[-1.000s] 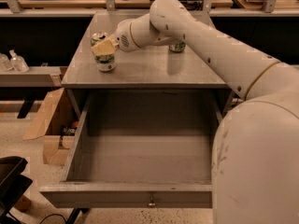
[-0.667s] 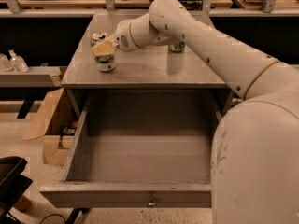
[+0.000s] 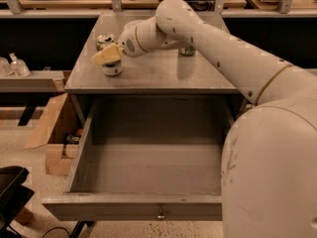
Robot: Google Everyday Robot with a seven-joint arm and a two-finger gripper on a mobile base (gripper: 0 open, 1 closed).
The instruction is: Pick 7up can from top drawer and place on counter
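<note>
The 7up can (image 3: pixel 113 68), whitish with green marks, stands upright on the counter (image 3: pixel 163 76) near its left front corner. My gripper (image 3: pixel 107 55) is at the can's upper part and covers its middle; the arm reaches in from the right across the counter. The top drawer (image 3: pixel 133 208) is pulled fully out below the counter, with its knob (image 3: pixel 160 214) at the front. Nothing lies inside the drawer.
A second can (image 3: pixel 187 50) is partly hidden behind the arm. A cardboard box (image 3: pixel 52 133) sits on the floor at the left. Clear bottles (image 3: pixel 15 64) stand on a low shelf at the far left.
</note>
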